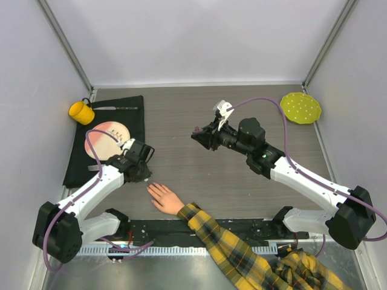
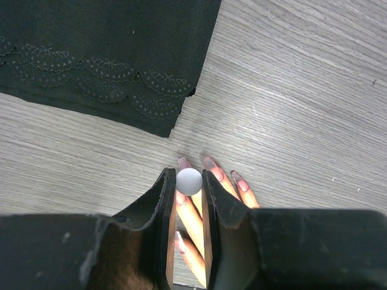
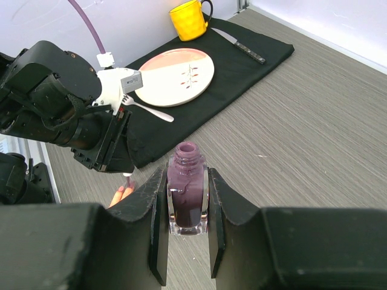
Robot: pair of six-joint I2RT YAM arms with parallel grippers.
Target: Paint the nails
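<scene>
A pale hand (image 1: 164,198) with a yellow-black plaid sleeve (image 1: 224,241) lies flat near the table's front. Its nails (image 2: 208,161) show a mauve coat in the left wrist view. My left gripper (image 2: 189,175) hangs right above the fingertips, shut on a small pale round brush cap (image 2: 189,181). In the right wrist view the brush tip (image 3: 128,179) points down at the fingers (image 3: 121,194). My right gripper (image 3: 186,175) is shut on an uncapped bottle of purple polish (image 3: 186,193), held above mid-table (image 1: 199,134).
A black cloth mat (image 1: 130,118) at the left carries a pink-and-cream plate (image 1: 107,138), a fork (image 3: 148,110), a knife (image 1: 115,108) and a yellow mug (image 1: 80,112). A yellow-green dotted plate (image 1: 300,107) sits at the back right.
</scene>
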